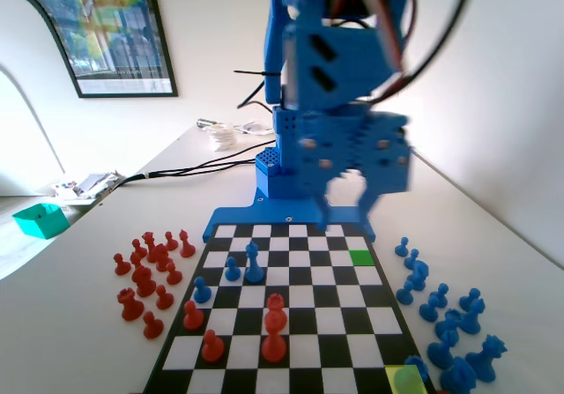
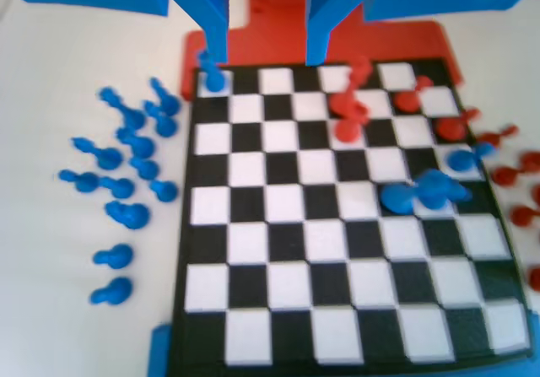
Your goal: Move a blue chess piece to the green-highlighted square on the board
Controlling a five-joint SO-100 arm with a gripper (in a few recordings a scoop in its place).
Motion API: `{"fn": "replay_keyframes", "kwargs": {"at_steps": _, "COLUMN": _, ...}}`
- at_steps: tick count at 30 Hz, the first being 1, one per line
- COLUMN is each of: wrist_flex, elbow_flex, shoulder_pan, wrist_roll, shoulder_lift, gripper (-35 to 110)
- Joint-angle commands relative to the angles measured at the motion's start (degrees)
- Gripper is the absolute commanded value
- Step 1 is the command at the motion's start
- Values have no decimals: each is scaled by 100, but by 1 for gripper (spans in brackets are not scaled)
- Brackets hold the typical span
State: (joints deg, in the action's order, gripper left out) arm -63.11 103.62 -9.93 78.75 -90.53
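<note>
The blue two-finger gripper hangs open and empty above the black-and-white chequered board. A small blue plastic pawn stands on the pale yellow-green corner square. It looks light, hard and smooth, so pinch it just under its ball head. The bright green square is bare.

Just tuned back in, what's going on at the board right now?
The blue arm's gripper hangs over the far rows of the board, jaws apart and holding nothing. The green-highlighted square is bare. Blue pawns stand on the board's left side in the fixed view, with red pieces nearer the camera. A further blue pawn stands by the yellow-green square at the near right corner.
</note>
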Motion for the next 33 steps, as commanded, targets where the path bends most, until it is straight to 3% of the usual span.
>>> {"fn": "replay_keyframes", "kwargs": {"at_steps": 1, "wrist_flex": -18, "elbow_flex": -659, "shoulder_pan": -246, "wrist_roll": 62, "shoulder_lift": 211, "gripper": 15}}
{"fn": "replay_keyframes", "kwargs": {"at_steps": 17, "wrist_flex": -668, "elbow_flex": -3709, "shoulder_pan": -26, "wrist_roll": 167, "shoulder_lift": 2742, "gripper": 16}}
{"fn": "replay_keyframes", "kwargs": {"at_steps": 33, "wrist_flex": -193, "elbow_flex": -3964, "shoulder_pan": -387, "wrist_roll": 26, "shoulder_lift": 3472, "gripper": 16}}
